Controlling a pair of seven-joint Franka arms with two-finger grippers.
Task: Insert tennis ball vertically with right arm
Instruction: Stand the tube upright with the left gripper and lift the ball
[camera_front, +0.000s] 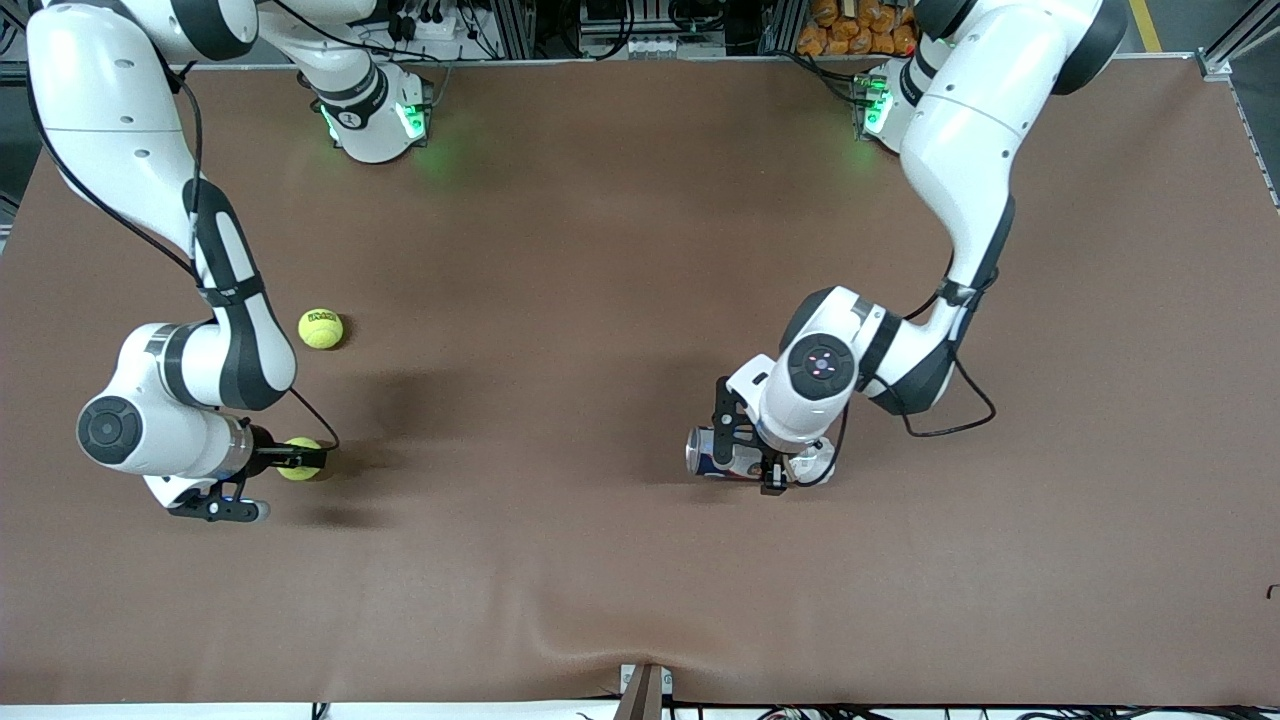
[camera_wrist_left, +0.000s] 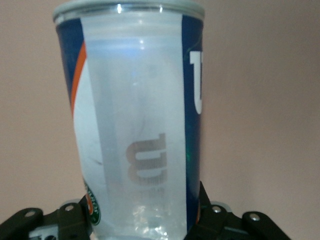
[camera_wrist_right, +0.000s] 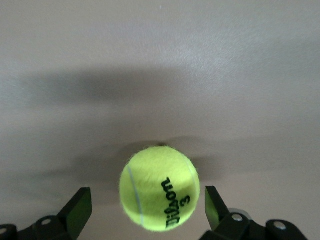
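A yellow tennis ball (camera_front: 303, 468) (camera_wrist_right: 160, 187) rests on the brown table near the right arm's end. My right gripper (camera_front: 298, 459) (camera_wrist_right: 147, 200) is open around it, one black finger on each side with a gap between each finger and the ball. A clear ball can (camera_front: 722, 452) (camera_wrist_left: 135, 120) with a blue, white and orange label lies on its side toward the left arm's end. My left gripper (camera_front: 746, 450) (camera_wrist_left: 142, 217) is shut on the can near its closed base. The can's rimmed mouth (camera_front: 696, 450) points toward the right arm's end.
Another yellow tennis ball (camera_front: 320, 328) lies loose on the table, farther from the front camera than the one between my right fingers. The tablecloth (camera_front: 640, 560) has a wrinkle at the front edge. Both arm bases (camera_front: 375, 120) stand at the table's back edge.
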